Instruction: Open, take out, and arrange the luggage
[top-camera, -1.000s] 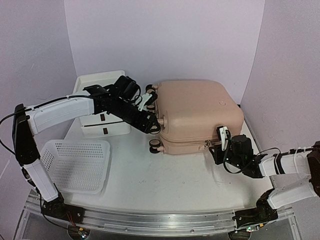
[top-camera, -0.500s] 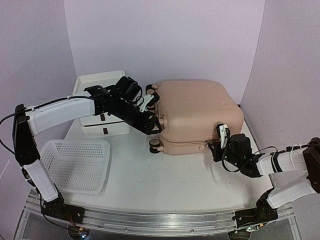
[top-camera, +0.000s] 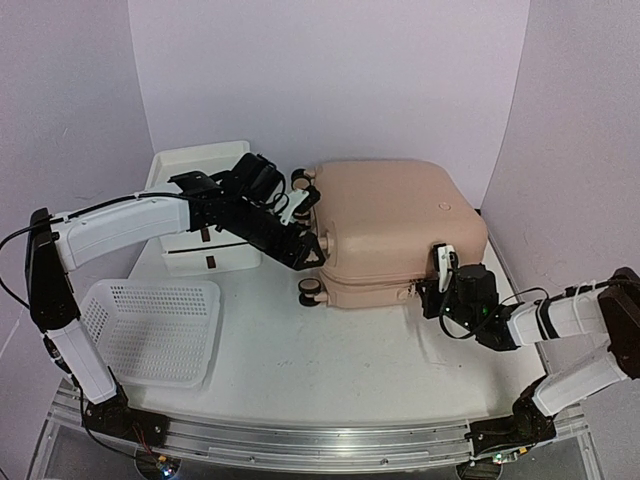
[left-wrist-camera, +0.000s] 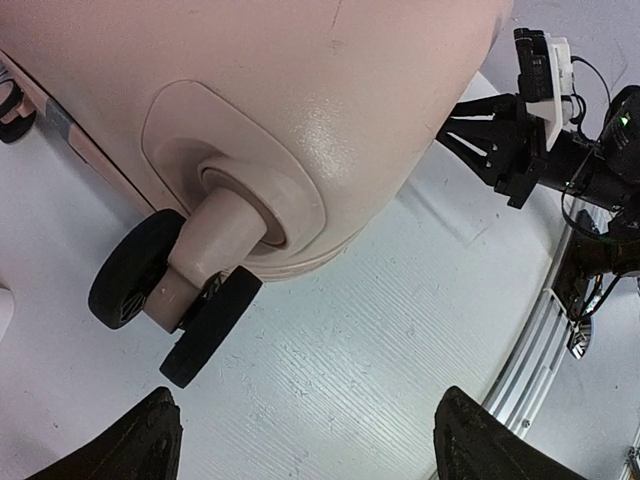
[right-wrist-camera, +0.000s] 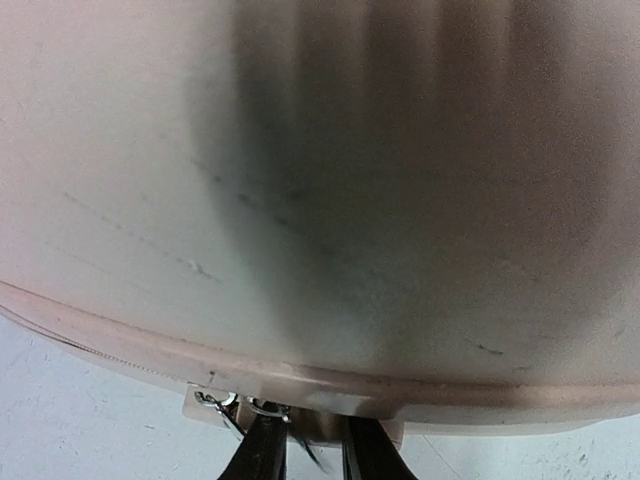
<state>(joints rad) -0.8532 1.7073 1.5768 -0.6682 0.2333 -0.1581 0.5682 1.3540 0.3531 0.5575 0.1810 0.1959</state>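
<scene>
Table: you have a white top, faintly ribbed with fine lines, under everything.
Suitcase: your pale pink hard shell lies flat and closed at the back middle of the table, between the two arms. It is smooth, slightly glossy and rounded at the corners. A small round mark on its top face is too small to read.
Drawer unit: a white plastic box sits just left of the suitcase, partly covered by your left arm. Two small dark tags on its front are unreadable.
Basket: white, rectangular and perforated all over, it sits at the near left, well apart from the suitcase.
Left pincer: released, black fingers spread wide with nothing between them, just beside the suitcase's wheeled end.
Right pincer: it is up against the near right corner seam, fingers close together. You cannot tell whether they pinch anything.
Wheel: twin black discs on a pink stem, set in a rounded recess.
Zipper pulls: small bright metal tabs on the seam, just left of the right fingers.
</scene>
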